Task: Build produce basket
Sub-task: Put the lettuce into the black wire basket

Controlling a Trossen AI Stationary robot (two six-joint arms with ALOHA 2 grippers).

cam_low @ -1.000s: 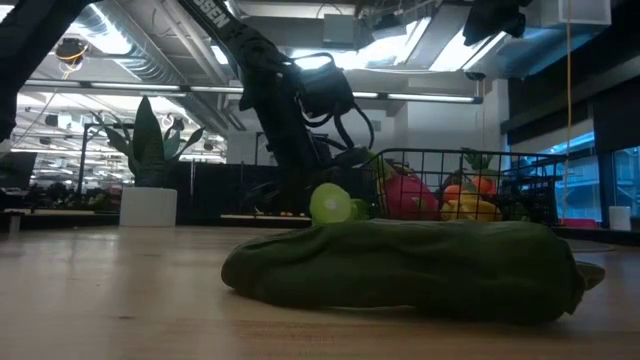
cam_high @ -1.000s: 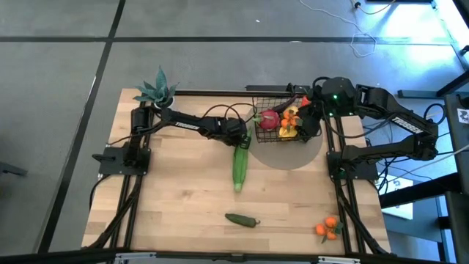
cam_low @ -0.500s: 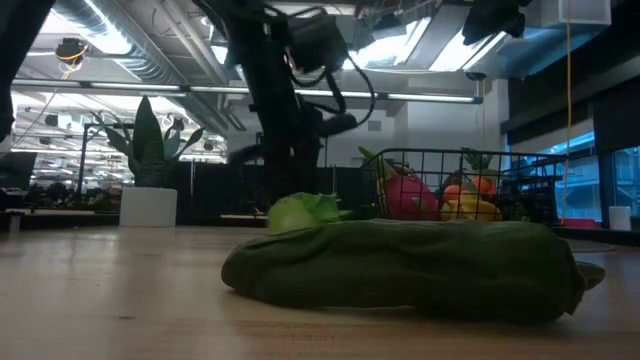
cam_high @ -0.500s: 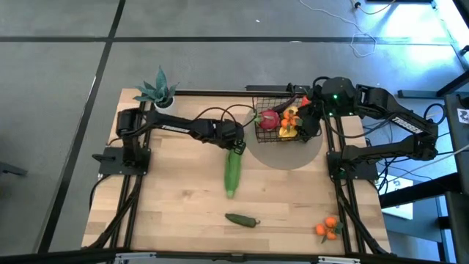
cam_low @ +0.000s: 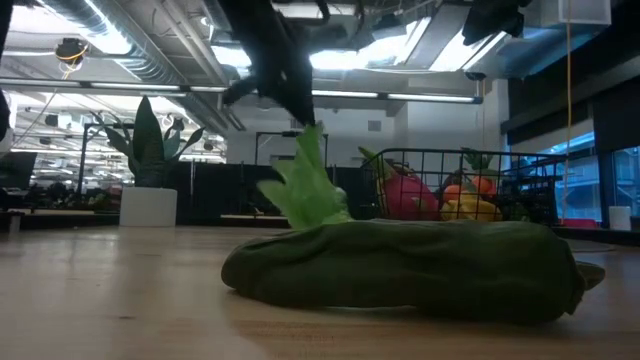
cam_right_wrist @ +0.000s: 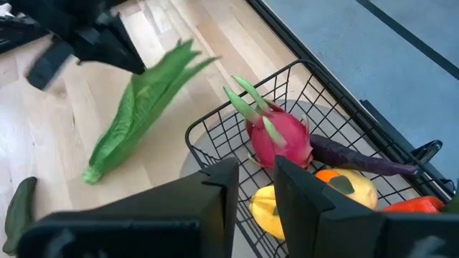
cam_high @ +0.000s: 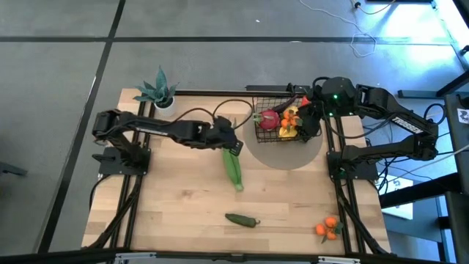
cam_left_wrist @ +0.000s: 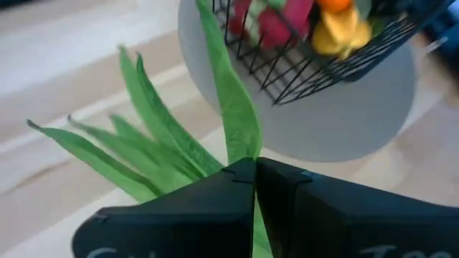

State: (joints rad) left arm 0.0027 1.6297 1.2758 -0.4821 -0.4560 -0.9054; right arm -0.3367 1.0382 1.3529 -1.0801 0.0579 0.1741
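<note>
The long green corn hangs slanting from my left gripper, which is shut on its leafy end, just left of the grey round mat. Its lower end points toward the near edge; the low view hides whether it touches the table. The black wire basket stands on the mat holding a pink dragon fruit, something yellow, an eggplant and more produce. My right gripper is at the basket's right side, part open above it. My left gripper pinches one long leaf of the corn's leafy end between its two shut fingers, slanting down from the table's left. The other leaves fan out free. The corn hangs tilted below the fingers. My right gripper hovers above the basket, slanting down from the right. The basket stays on the mat.
A green pepper lies near the front edge, filling the low view. Oranges sit at the near right corner. A spiky potted plant stands at the far left corner. Bare wood lies left of the corn.
My left gripper has risen and drawn slightly toward the table's left, keeping its hold. The corn, which lay flat, has tipped up: its leafy end has been lifted while its other end stays low near the table.
</note>
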